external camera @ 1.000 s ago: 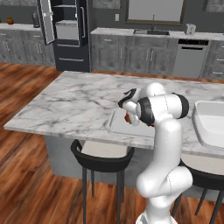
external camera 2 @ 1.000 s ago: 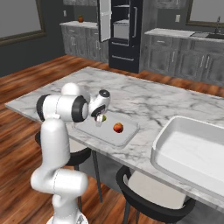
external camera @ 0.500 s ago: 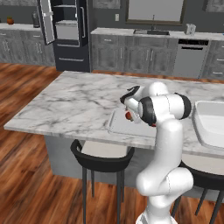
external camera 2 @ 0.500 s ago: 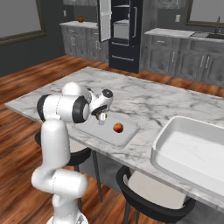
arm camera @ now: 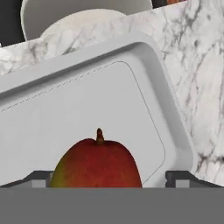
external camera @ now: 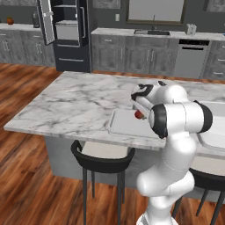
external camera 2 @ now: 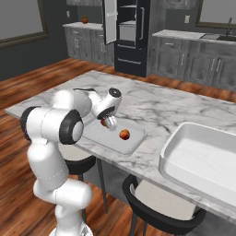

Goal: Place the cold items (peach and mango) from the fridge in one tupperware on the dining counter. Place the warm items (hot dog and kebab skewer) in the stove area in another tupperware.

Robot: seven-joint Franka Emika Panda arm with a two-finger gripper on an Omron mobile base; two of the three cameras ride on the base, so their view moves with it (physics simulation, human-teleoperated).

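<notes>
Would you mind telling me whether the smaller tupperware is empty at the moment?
Not empty. The smaller tupperware holds a peach and a mango, the latter lying between the open gripper fingers.

A home kitchen is shown. A marble-topped island surface (external camera: 74, 105) is flanked by black bar stools (external camera: 103, 160) on a wooden floor (external camera: 26, 83). Grey cabinets (external camera: 127, 57) are lined along the back wall, with a sink and faucet (external camera: 151, 30), a dishwasher (external camera: 190, 58) and a black fridge (external camera: 66, 33) whose door is left open.

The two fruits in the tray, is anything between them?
Yes. In the right base view, a gripper finger lies between the mango and the peach.
</notes>
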